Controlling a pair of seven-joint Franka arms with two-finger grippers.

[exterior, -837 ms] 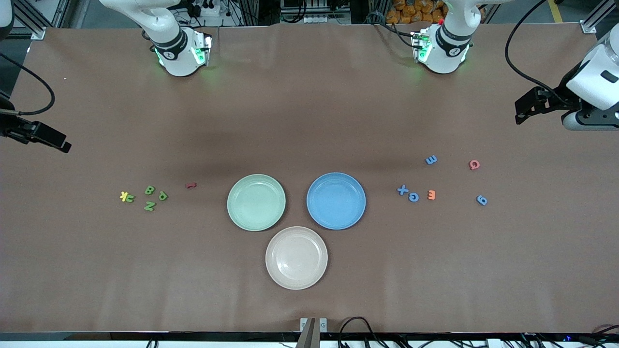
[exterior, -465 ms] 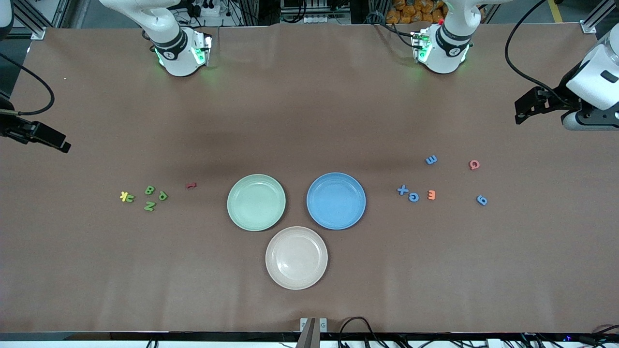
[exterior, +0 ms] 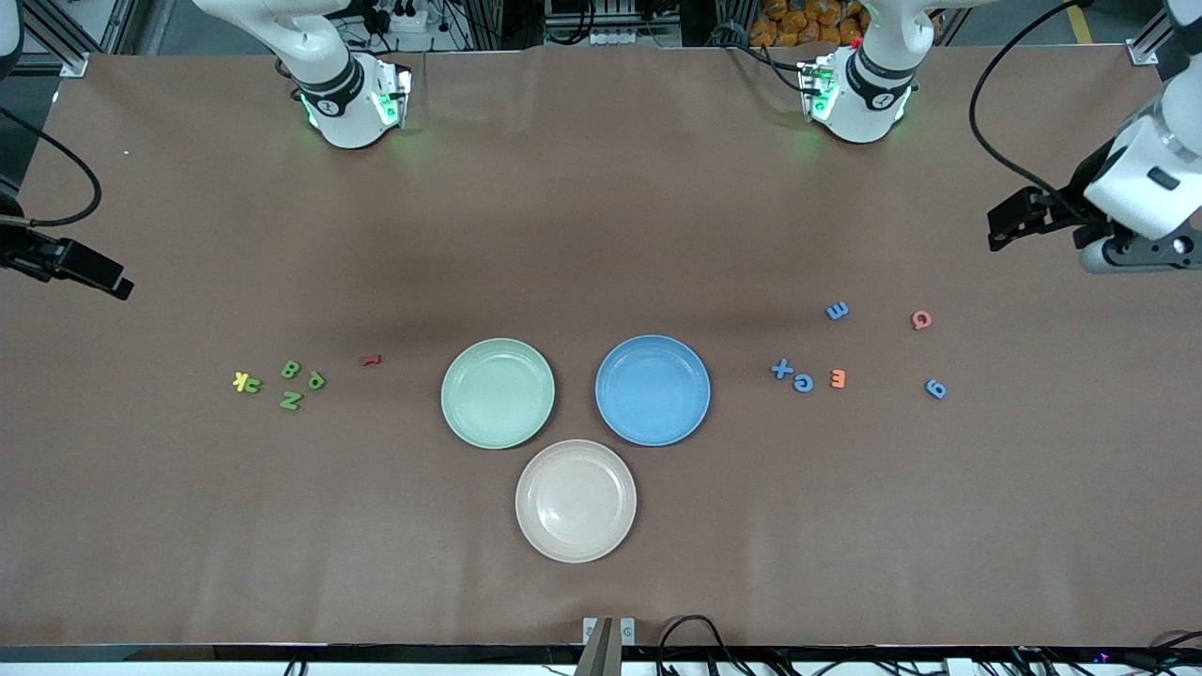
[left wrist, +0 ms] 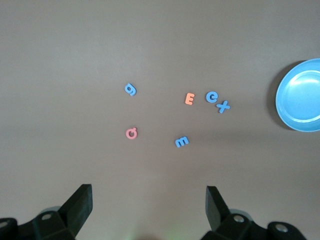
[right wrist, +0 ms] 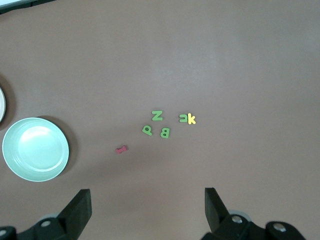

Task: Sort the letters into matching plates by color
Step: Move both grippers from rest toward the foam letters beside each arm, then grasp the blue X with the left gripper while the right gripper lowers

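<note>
Grippers – left gripper, right gripper – spread wide above table ends.

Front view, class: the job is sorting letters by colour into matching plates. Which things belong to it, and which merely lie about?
Belong: green letters, blue letters, pale green plate, blue plate.

Lying about: beige plate, yellow K, dark red letter, orange E, pink letter.

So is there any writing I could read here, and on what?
"B": the green B toy
"N": the green N toy
"k": the yellow k toy
"X": the blue X toy
"E": the orange E toy
The remaining toy letters are too small or turned to read surely; no other text shows.
</note>
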